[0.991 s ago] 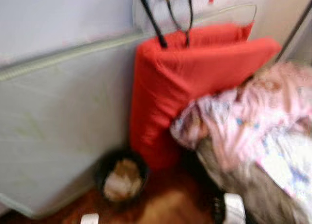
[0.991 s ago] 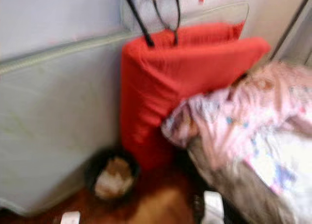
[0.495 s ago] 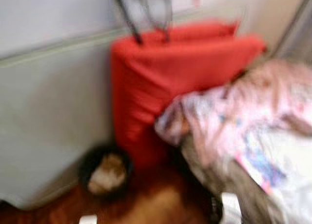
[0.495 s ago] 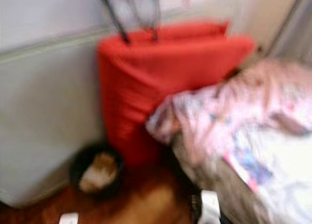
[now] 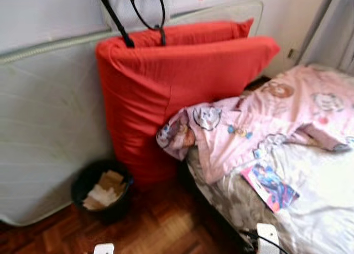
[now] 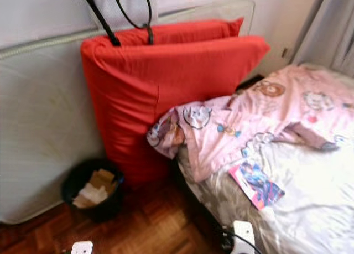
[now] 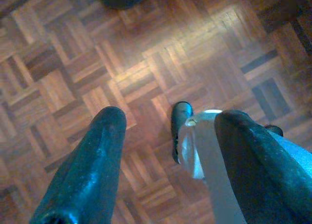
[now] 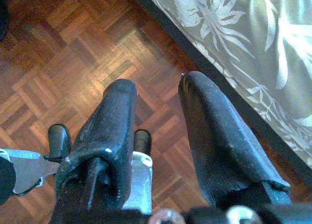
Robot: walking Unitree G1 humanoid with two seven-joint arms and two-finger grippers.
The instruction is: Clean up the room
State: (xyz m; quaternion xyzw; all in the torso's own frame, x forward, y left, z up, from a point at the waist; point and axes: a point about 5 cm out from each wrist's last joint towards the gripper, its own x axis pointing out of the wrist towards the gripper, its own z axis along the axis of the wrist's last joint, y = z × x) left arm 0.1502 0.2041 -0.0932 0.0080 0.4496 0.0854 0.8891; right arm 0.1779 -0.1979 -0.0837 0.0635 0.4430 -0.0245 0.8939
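While both arms hang over the parquet floor (image 7: 146,72), left gripper (image 7: 168,136) and right gripper (image 8: 158,116) gape, holding nothing; the black round wastebasket of paper scraps (image 5: 102,188) sits just beside the big red cushion (image 5: 166,88).

Red cushions (image 5: 182,88), pink cartoon-print blanket (image 5: 265,121), black bin (image 5: 102,190), brown parquet floor (image 7: 146,63), leaf-patterned grey bedcover (image 8: 253,43)

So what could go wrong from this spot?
The pink duvet droops off the bed corner toward the floor, so pulling it could drag the magazine off. The red cushion only leans against the mattress and might topple onto the bin of paper.
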